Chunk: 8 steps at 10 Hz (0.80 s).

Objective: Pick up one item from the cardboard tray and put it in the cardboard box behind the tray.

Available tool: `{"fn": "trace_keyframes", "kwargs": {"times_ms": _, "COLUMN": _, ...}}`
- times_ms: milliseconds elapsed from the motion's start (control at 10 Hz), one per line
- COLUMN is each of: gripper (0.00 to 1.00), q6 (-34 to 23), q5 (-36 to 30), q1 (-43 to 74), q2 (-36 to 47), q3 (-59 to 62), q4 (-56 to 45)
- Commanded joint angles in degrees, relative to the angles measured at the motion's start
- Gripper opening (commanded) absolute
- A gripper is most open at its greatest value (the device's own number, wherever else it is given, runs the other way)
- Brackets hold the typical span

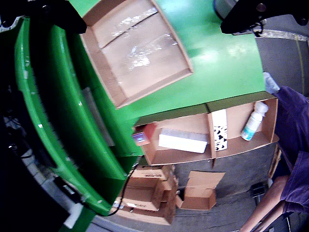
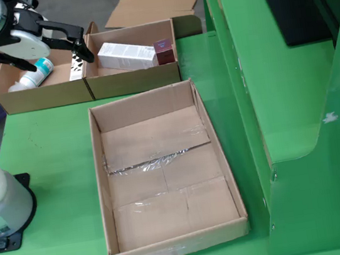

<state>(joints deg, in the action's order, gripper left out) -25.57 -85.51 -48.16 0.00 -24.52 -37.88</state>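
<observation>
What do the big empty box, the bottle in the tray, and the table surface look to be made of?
Big box: brown corrugated cardboard, matte, with glossy clear tape strips across the floor flaps. Bottle: likely plastic, white with a teal label and a smooth sheen. Table: hard, flat, painted green, with a slight sheen; possibly metal, but the views leave that open.

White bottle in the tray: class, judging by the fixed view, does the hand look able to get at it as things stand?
Probably yes. The hand, fingers spread, hovers above the tray, beside the white bottle. The bottle lies uncovered, with nothing visible between them.
</observation>
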Motion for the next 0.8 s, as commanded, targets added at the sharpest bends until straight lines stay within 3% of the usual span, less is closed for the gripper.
{"fn": "trace_keyframes", "kwargs": {"times_ms": 0, "gripper": 1.0, "q6": -35.55, "q5": -3.73, "q1": 66.2, "q2": -15.35, "q3": -18.1, "q4": 11.25}}
{"fn": "trace_keyframes", "kwargs": {"times_ms": 100, "gripper": 1.0, "q6": -41.09, "q5": -7.08, "q1": 79.05, "q2": -32.26, "q3": 2.51, "q4": 6.44}}
{"fn": "trace_keyframes", "kwargs": {"times_ms": 200, "gripper": 1.0, "q6": -43.1, "q5": -8.36, "q1": 84.4, "q2": -45.89, "q3": 24.52, "q4": -2.07}}
{"fn": "trace_keyframes", "kwargs": {"times_ms": 300, "gripper": 1.0, "q6": -45.77, "q5": -10.37, "q1": 94.77, "q2": -51.34, "q3": 24.52, "q4": 3.33}}
{"fn": "trace_keyframes", "kwargs": {"times_ms": 700, "gripper": 1.0, "q6": -45.77, "q5": -10.37, "q1": 94.77, "q2": -51.34, "q3": 24.52, "q4": 3.33}}
